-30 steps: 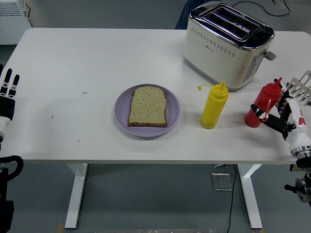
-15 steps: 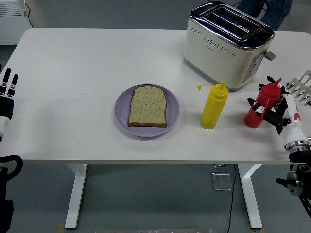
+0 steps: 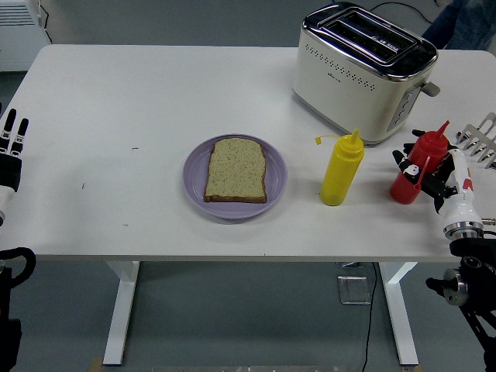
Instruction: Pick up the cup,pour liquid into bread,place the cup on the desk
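We saw task barely started. Right hand [image 3: 435, 177] at 3 o'clock, fingers closed around red bottle [image 3: 417, 166], gripping it. Bottle stood on tabletop [image 3: 116, 93]. Bread [image 3: 236, 170] on plate [image 3: 194, 187] looked dry. Lift, pour, set-down all left. Left hand [image 3: 11, 151] rested at 9 o'clock, fingers straight.

You've got a cream toaster [image 3: 364, 74] upper right on the white table [image 3: 116, 93], yellow squeeze bottle [image 3: 342, 171] below it, metal rack [image 3: 482, 139] at right edge.
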### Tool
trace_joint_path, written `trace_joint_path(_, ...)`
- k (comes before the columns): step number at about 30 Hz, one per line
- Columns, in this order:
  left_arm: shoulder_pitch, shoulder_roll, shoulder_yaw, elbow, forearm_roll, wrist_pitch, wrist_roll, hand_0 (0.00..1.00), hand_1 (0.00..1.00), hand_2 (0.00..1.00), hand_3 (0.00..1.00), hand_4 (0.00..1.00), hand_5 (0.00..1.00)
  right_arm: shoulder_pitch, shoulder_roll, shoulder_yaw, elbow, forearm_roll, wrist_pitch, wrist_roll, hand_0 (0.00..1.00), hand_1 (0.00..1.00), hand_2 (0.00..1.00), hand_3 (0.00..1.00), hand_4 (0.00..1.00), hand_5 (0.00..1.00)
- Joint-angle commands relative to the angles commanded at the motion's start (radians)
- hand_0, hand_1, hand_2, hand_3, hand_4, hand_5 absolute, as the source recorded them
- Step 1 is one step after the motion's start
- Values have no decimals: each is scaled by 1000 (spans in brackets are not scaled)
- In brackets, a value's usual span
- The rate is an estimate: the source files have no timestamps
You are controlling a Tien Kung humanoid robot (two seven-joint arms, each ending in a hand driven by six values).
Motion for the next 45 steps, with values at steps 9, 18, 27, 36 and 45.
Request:
trace_joint_path(9, 1, 0, -2, 0, 0, 0, 0, 788, 743, 743, 699, 513, 989, 8, 2, -14, -4, 56, -54, 43, 199, 187, 288, 335, 852, 125)
trace_joint_path(18, 1, -1, -3, 0, 0, 0, 0, 788, 742, 742, 698, 513, 988, 7, 0, -13, 4, 86, -65, 57, 157, 164, 291, 340, 792, 101)
trace_joint_path(27, 0, -1, -6, -1, 0, 0, 0, 788, 741, 741, 699, 512, 990, 10, -17, 36, 65, 62, -86, 33, 114, 160, 294, 348, 673, 38)
trace_joint_path(36, -1, -1, -6, -2, 0, 0, -1, 787, 741, 741, 698, 514, 992, 47, -76, 122, 194, -142, -123, -70, 111, 164, 294, 349, 659, 28)
trace_joint_path(45, 1, -2, -6, -1, 1, 0, -1, 785, 740, 740, 698, 514, 994, 148, -143, 103, 253, -426, -137, -192, 116, 176, 297, 359, 641, 2)
